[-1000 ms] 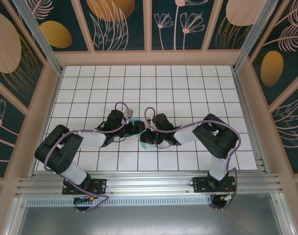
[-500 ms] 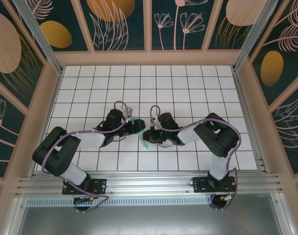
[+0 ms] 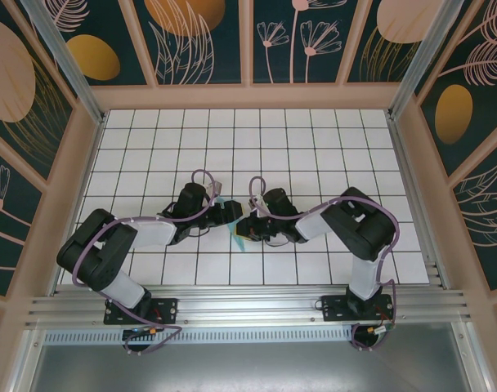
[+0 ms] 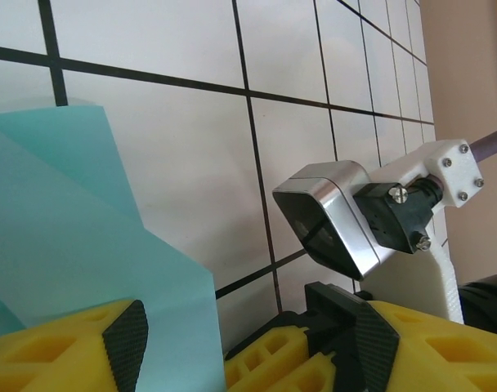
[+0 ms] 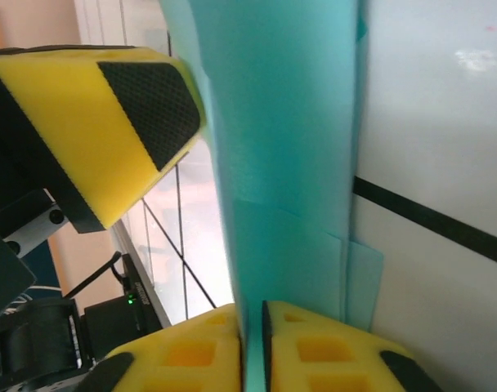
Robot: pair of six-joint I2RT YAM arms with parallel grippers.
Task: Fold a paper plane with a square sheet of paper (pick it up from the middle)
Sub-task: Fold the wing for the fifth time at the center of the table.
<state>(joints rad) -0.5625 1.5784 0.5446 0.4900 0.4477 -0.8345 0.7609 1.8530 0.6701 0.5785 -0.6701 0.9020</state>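
The sheet of paper [image 5: 289,147] is light turquoise and folded into several layers. It stands on edge between the two grippers at the middle of the tiled floor, a small sliver [image 3: 242,237] from above. My right gripper [image 5: 252,343] pinches its near end between yellow fingers, with only a thin slit between the pads. My left gripper [image 4: 248,343] is open. The paper [image 4: 69,245] lies against its left finger [image 4: 122,343], and the right finger stands well apart from it. From above, the left gripper [image 3: 230,214] and right gripper [image 3: 247,224] nearly touch.
White tiles with black grid lines [image 3: 314,147] stretch all round the arms. Wooden-framed patterned walls [image 3: 445,163] enclose the floor. An aluminium rail [image 3: 248,306] runs along the near edge by the arm bases. The right wrist's silver camera housing [image 4: 338,216] hangs close ahead of the left gripper.
The right wrist has shifted a little right, away from the left gripper. The left arm has barely moved. The paper stays between the two grippers.
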